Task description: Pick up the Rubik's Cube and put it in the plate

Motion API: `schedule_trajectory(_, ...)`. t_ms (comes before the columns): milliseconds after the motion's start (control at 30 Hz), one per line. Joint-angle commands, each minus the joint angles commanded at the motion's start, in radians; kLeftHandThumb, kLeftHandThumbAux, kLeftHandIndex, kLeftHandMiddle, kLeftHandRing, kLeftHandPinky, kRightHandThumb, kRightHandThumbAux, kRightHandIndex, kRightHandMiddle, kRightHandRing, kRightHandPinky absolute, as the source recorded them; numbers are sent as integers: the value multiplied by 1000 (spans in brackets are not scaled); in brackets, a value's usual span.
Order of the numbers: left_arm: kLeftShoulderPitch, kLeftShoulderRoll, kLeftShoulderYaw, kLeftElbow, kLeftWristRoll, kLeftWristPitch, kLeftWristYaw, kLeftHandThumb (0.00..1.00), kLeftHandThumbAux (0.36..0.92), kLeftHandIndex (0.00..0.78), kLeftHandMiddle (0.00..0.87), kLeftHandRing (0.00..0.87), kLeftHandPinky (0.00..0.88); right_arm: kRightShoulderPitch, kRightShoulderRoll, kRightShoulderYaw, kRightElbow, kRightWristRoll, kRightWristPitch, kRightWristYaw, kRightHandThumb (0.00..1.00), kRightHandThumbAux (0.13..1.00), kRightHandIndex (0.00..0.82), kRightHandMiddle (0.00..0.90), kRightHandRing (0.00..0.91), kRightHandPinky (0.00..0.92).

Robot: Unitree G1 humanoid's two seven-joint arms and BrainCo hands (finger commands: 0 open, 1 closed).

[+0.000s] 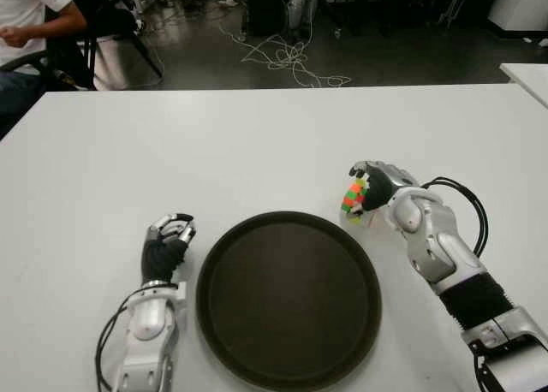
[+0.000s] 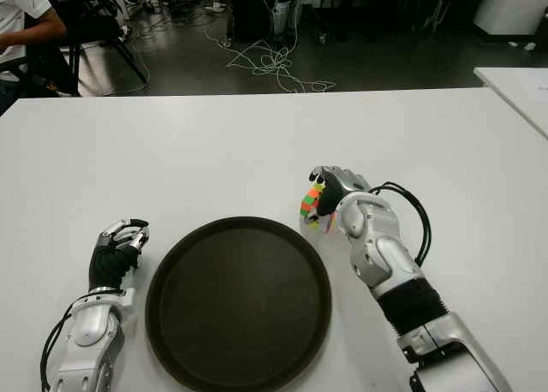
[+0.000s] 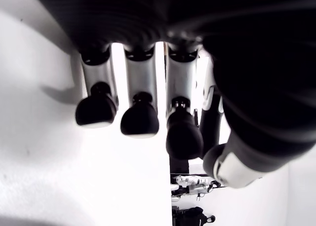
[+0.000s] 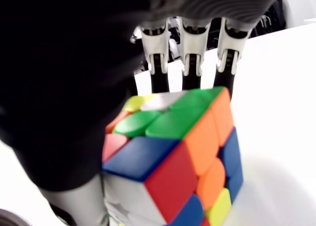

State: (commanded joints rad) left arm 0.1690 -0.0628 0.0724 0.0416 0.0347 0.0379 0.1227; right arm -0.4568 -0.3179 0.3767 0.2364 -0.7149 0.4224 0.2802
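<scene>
White matte surface fills most of both eye views; beyond its far edge, dark floor with a tangle of pale loose cables. Seated person in a white shirt at 10 o'clock, off the surface's far left corner.

Left hand, black palm with silver finger segments, shows at 8 o'clock, just beside the left rim of the round dark-brown plastic plate. Left wrist view: fingers curled inward, thumb alongside, nothing between them. Contact with the surface cannot be told.

Plate sits at 6 o'clock, flat on the surface, interior bare.

Multicoloured Rubik's Cube at 4 o'clock, just outside the plate's far right rim, not over it in either eye view. Cube tilted. Right hand wraps it from the right side: right wrist view shows three fingers running down the cube's far face and the thumb against the near face, green, orange, blue and red stickers visible between. Whether the cube's lower edge touches the surface cannot be told.

Right forearm, silver with black cable loop, extends back toward 5 o'clock.
</scene>
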Motion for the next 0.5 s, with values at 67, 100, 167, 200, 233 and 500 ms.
schedule_trajectory(67,1,0,0,0,0,-4,-1,710,705,444,816,827,822,0,0,2,-3,-1,1,1,0,872,275,267,297,336)
schedule_trajectory(100,1,-1,-1,0,0,-4,-1,710,705,444,817,828,824,0,-1,2,-4,-2,1,3,0,869,271,261,291,333)
schedule_trajectory(167,1,-2,-1,-1,-2,-5,-3,710,705,444,817,829,824,1,-3,3,-9,-4,4,5,0,868,266,255,284,326)
schedule_trajectory(200,2,-2,-1,-1,-4,-5,-4,710,705,444,817,830,824,1,-4,5,-11,-6,6,7,0,867,263,252,281,323)
schedule_trajectory(233,2,-3,-1,-1,-5,-6,-4,710,705,444,816,829,823,1,-5,7,-12,-8,7,9,0,868,253,242,273,314)
schedule_trajectory(500,3,-3,-1,-4,-13,1,-11,710,705,444,812,825,819,-4,-2,30,24,-14,2,5,0,878,256,220,241,287)
